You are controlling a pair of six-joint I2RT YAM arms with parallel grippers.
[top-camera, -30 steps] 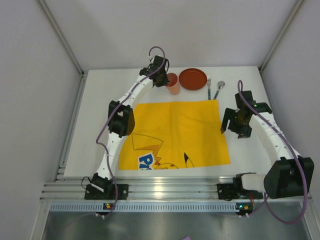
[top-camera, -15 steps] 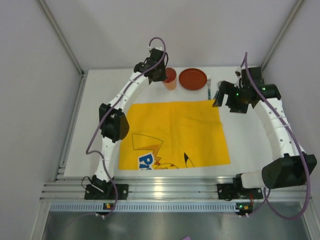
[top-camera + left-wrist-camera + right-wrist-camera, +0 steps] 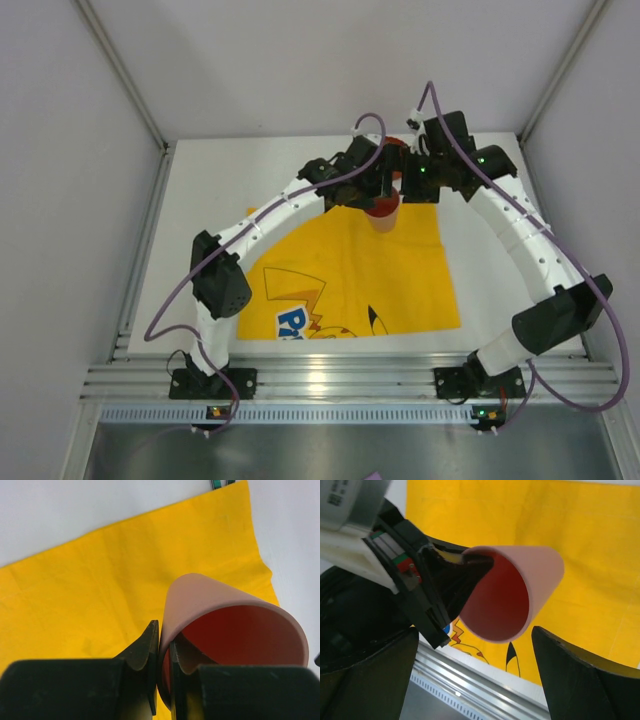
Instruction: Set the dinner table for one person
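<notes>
By the far edge of the worktop, left end effector pinches pink cup over yellow mat; right end effector splayed wide.

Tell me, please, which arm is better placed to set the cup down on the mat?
Left, most likely: the left tool pinches the pink cup by its wall over the yellow mat, while the right tool hangs open beside it, holding nothing.
</notes>
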